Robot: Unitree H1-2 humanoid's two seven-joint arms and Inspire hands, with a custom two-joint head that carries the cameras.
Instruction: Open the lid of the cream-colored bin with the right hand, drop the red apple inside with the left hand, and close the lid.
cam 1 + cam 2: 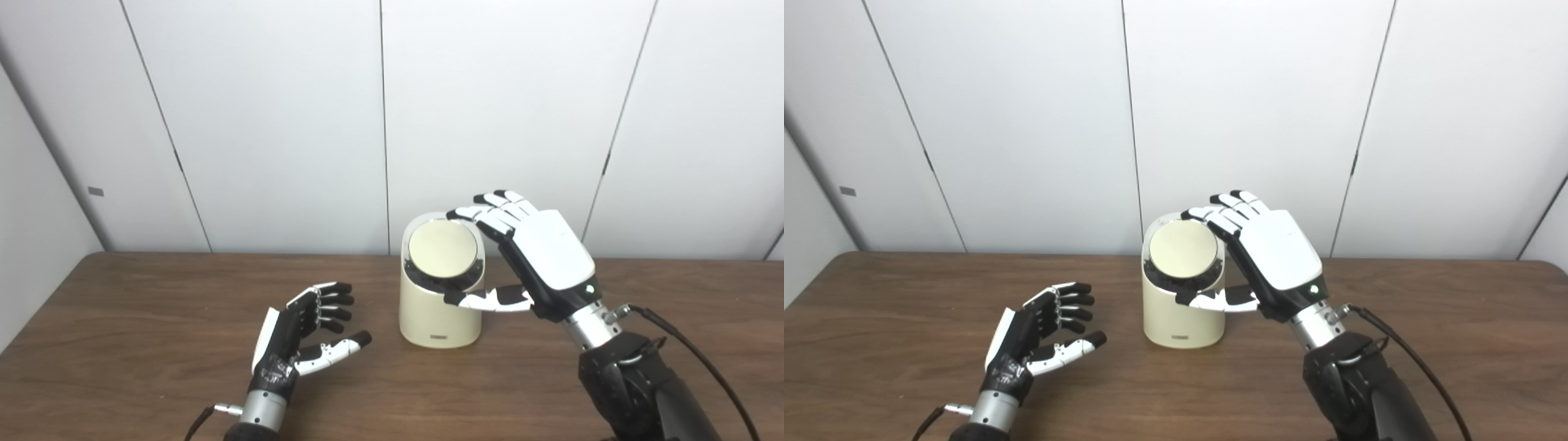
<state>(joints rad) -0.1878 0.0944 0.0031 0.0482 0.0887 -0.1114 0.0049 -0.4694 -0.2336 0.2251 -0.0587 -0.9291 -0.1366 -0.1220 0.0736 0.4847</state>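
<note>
Standing on worktop: the cream-colored bin (pixel 438 306) sits upright on the wooden worktop (pixel 122 318), near its middle and close to the white panelled wall (pixel 275 122).
Lid: the round lid (pixel 442 250) lies closed in the bin's slanted top, cream-faced with a dark ring around it, tilted toward the cameras.
Label: a small dark plate (pixel 437 336) is fixed low on the bin's front; its writing is too small to read.
Right robot hand: the right robot hand (pixel 539 257) is on the bin, its fingers (pixel 484 214) curved over the top back edge of the rim by the lid and its thumb (pixel 487 299) laid across the front of the body just below the lid, so it grasps the bin's upper part.
Indicator: a small green light (pixel 590 289) glows near the right wrist.
Left robot hand: the left robot hand (pixel 306 331) hovers low over the worktop, left of the bin and apart from it, palm turned toward the bin, fingers spread and loosely curled, released and holding nothing.
Cable: a black cable (pixel 686 349) runs from the right wrist down toward the bottom edge.
Red apple: not visible in either view.
</note>
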